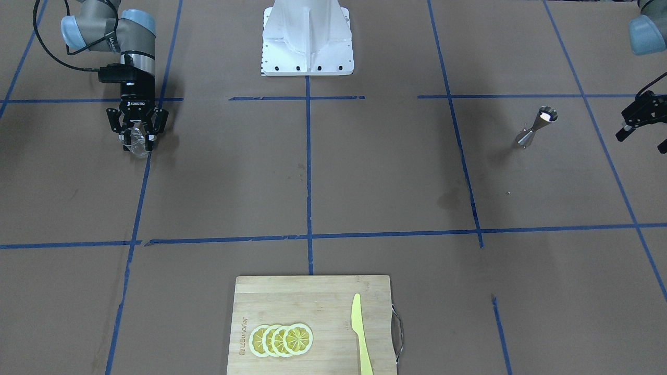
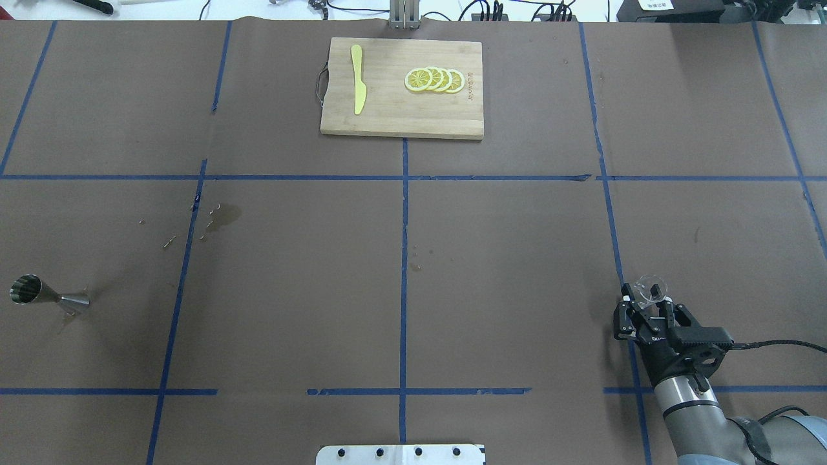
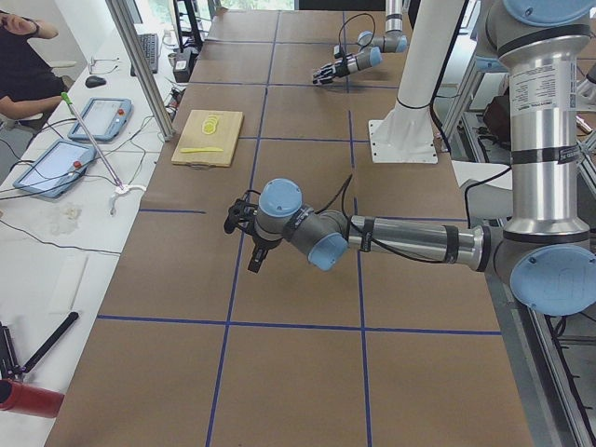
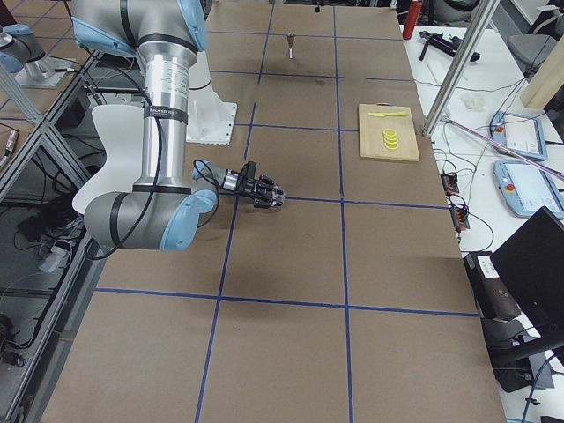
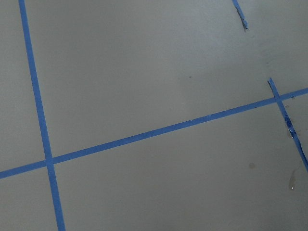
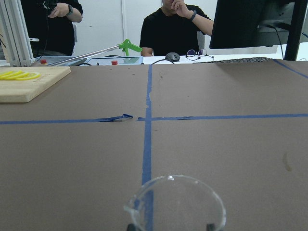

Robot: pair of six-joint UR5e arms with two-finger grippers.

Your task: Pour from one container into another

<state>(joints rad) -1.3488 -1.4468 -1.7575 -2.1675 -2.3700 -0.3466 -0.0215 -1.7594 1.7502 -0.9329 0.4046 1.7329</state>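
Note:
The clear glass cup (image 1: 134, 140) sits between the fingers of my right gripper (image 1: 138, 147), which is shut on it low over the table on the robot's right side. From overhead the cup's rim (image 2: 649, 289) shows just past the right gripper (image 2: 646, 299). The right wrist view has the cup (image 6: 175, 199) at its bottom edge. The silver jigger (image 1: 536, 126) stands upright far across the table on the left side, also seen from overhead (image 2: 45, 294). My left gripper (image 1: 641, 141) hovers open beside the jigger, apart from it, holding nothing.
A wooden cutting board (image 1: 312, 302) at the table's far edge carries several lemon slices (image 1: 281, 339) and a yellow knife (image 1: 360, 333). The white robot base (image 1: 307, 41) stands at the table's near edge. A wet stain (image 2: 226, 216) marks the paper. Operators sit beyond the far edge.

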